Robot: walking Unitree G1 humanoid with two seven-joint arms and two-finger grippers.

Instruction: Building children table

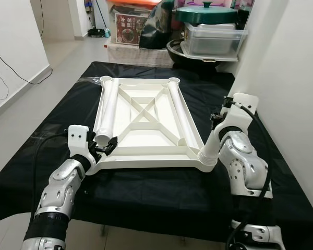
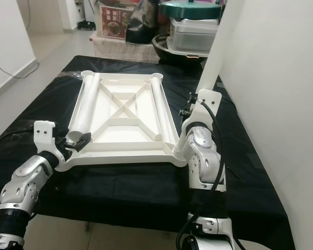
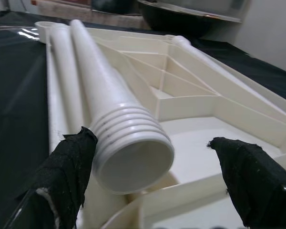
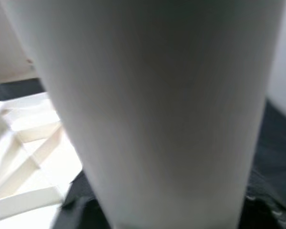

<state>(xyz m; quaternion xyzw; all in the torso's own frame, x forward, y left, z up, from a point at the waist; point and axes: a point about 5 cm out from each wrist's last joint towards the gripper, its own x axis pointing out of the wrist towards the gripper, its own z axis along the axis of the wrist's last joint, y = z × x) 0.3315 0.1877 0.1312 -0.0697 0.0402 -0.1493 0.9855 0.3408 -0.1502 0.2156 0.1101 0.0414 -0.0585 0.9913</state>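
The white tabletop lies upside down on the black-covered surface, ribs facing up. The left gripper sits at the tabletop's near left corner, fingers spread wide on either side of the ribbed end of a loose leg lying along the left rim, gripping nothing. The right gripper is at the near right corner, holding an upright leg standing in the corner socket. Black cloth lies bare all round the tabletop.

Smooth white plastic tabletop, legs
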